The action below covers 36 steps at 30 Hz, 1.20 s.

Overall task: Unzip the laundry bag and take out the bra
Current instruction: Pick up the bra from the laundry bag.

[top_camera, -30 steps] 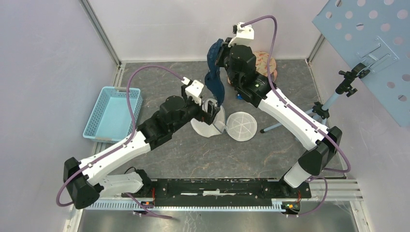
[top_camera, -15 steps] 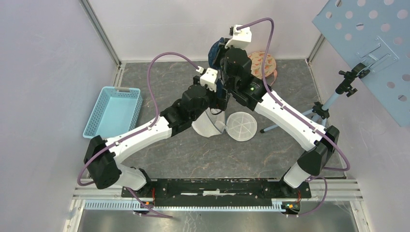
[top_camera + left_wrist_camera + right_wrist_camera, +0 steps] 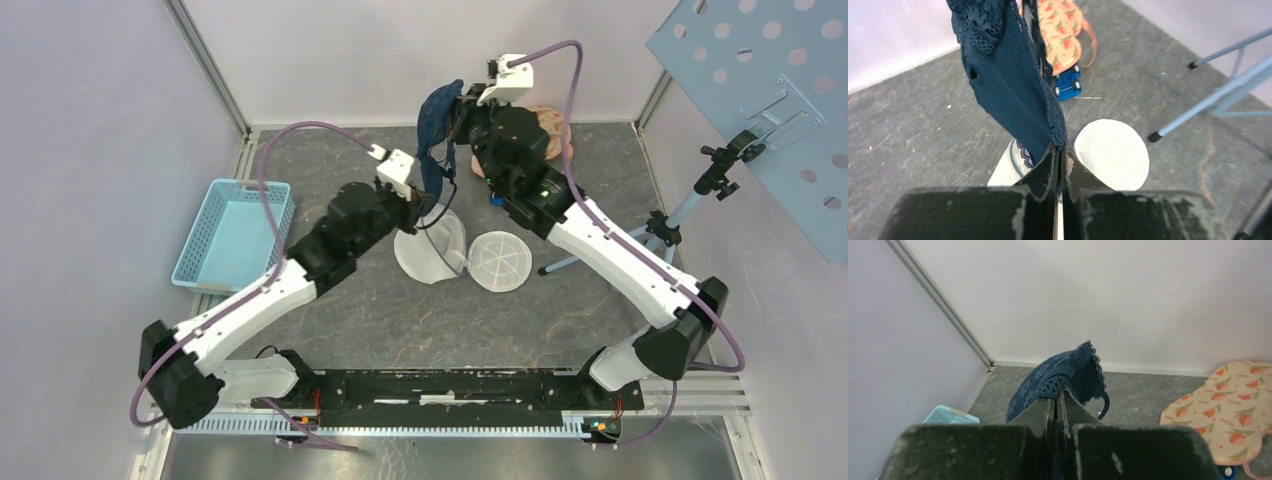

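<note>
Top external view: the laundry bag (image 3: pixel 428 258) was lying beneath the bra (image 3: pixel 437 118), which was held aloft, clamped at its top by the right gripper (image 3: pixel 1057 399) and at its lower lace corner by the left gripper (image 3: pixel 1058 152). It was judged light, limp, snag-prone; hemmed edges were favoured.

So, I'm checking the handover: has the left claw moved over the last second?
Yes. The left claw has moved away from the white laundry bag toward the back wall, and is now shut on the navy bra's lower end.
</note>
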Available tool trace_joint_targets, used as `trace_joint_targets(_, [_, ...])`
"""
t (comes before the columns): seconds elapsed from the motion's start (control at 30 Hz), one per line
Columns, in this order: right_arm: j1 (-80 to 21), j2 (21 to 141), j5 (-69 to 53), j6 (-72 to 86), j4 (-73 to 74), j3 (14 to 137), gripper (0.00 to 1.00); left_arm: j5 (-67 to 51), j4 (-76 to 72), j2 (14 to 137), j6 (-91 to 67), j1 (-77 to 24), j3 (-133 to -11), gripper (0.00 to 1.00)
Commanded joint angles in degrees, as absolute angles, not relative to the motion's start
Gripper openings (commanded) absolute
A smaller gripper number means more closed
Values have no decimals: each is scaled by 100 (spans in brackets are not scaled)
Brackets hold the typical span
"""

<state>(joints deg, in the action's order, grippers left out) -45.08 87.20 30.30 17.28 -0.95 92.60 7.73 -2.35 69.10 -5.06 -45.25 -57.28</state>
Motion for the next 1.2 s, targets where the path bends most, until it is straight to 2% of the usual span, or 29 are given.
trace_joint_targets(0.0, [-4115, 8144, 1487, 1778, -942, 8751, 0, -1397, 203, 6136, -186, -3949, -5676, 2])
trace_joint_targets(0.23, [-3618, 7789, -1003, 2124, -2175, 7978, 0, -5484, 837, 6135, -438, -2844, -6043, 2])
trace_joint_targets(0.4, [-3426, 7736, -2062, 2251, -2631, 7896, 0, -6878, 1172, 6189, -389, -2720, -6248, 2])
trace_joint_targets(0.57, [-3344, 7725, -3342, 2633, -3358, 7766, 0, -7996, 107, 6229, -1679, -2716, -6154, 2])
trace_joint_targets(0.7, [-3347, 7681, -4010, 2995, -3739, 7637, 0, -8287, -137, 6274, -1864, -2713, -6104, 3])
trace_joint_targets(0.8, [-3356, 7589, -4248, 3223, -3871, 7495, 0, -8001, -135, 6292, -1792, -2618, -6065, 4])
trace_joint_targets(0.93, [-3383, 7445, -4342, 3461, -3882, 7340, 0, -7621, -133, 6481, -1781, -2394, -6112, 12])
trace_joint_targets(1.17, [-3384, 7203, -4200, 3723, -3825, 7020, 0, -7021, -172, 6732, -1753, -2126, -6128, 16])
